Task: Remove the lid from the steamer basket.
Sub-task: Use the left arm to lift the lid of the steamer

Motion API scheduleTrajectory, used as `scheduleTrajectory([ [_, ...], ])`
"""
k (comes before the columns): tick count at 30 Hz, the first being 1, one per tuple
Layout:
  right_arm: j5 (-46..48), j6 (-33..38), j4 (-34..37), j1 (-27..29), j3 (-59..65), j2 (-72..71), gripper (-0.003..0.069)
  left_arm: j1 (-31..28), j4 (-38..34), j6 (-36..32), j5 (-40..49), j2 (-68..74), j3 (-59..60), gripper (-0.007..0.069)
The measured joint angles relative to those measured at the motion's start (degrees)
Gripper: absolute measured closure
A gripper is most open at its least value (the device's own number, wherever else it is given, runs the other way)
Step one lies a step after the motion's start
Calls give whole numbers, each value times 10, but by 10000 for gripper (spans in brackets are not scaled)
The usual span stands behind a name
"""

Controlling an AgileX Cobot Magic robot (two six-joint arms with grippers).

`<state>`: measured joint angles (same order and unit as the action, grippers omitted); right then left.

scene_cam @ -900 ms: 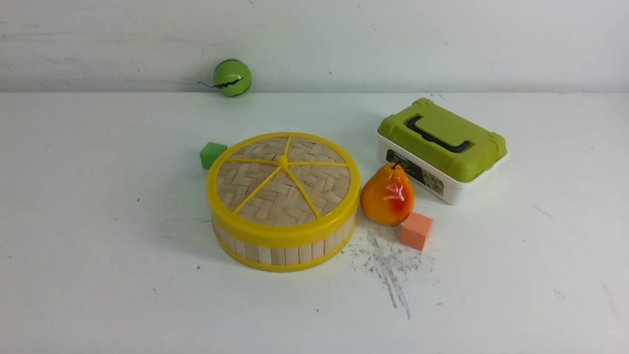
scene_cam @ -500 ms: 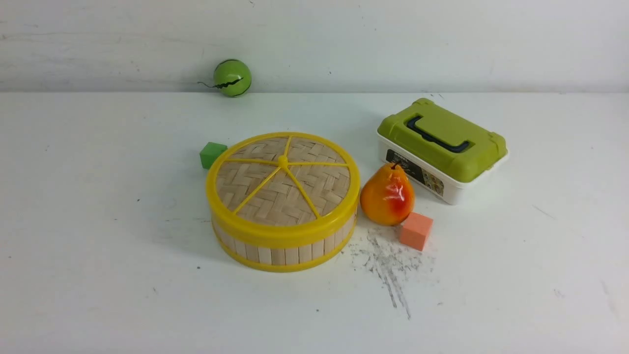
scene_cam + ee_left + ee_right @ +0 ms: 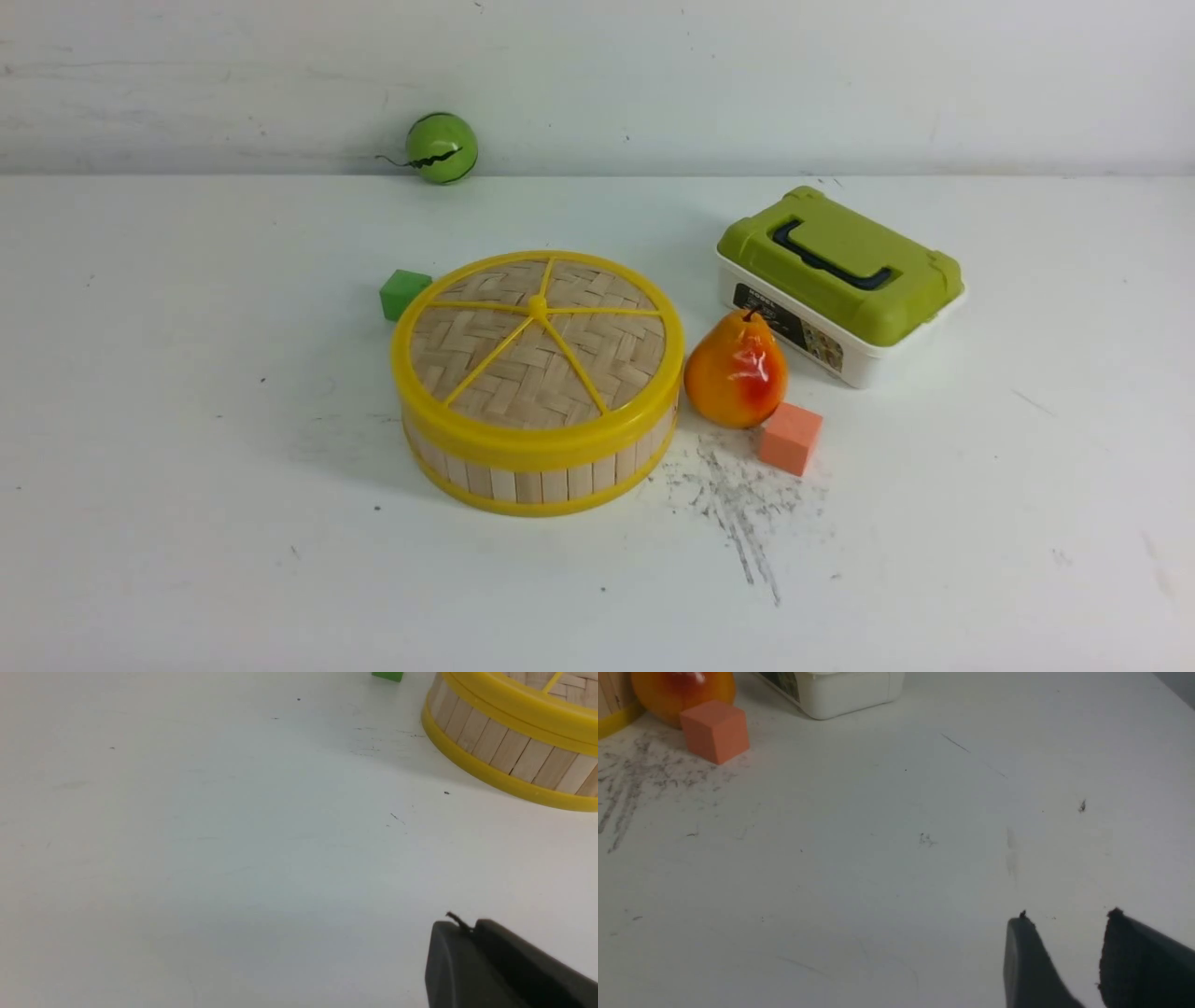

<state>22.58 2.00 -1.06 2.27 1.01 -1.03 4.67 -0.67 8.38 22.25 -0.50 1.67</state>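
- Left wrist view: the left gripper (image 3: 467, 927) hangs low over the bare white table (image 3: 210, 858). Its two dark fingers seem to be pressed together at the tips, though only their ends show. The steamer basket is well apart from it.
- Right wrist view: the right gripper (image 3: 1066, 917) hovers over the table with its jaws apart and an empty gap between them, well away from the orange cube.
- Front view: grey scuff marks (image 3: 738, 504) smear the table nearest the camera.
- The steamer basket (image 3: 537, 481) stands near the table's middle, with the lid (image 3: 537, 364) seated flat on its top rim.
- The orange cube (image 3: 791, 439) lies just right of the basket, close against a pear (image 3: 736, 373) that stands upright.
- A green cube (image 3: 403, 293) sits just behind the basket's left edge.
- A white box (image 3: 840, 271) under a green cover stands farther back on the right.
- A green ball (image 3: 441, 147) rests farthest back, by the wall.
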Motion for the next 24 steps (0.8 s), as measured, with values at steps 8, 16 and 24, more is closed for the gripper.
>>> scheduleTrajectory([
  [8,0,0,0,0,0,0,419,0,0,0,0,0,0,571],
  [16,0,0,0,0,0,0,419,0,0,0,-4,0,0,557],
  [24,0,0,0,0,0,0,419,0,0,0,-194,0,0,552],
])
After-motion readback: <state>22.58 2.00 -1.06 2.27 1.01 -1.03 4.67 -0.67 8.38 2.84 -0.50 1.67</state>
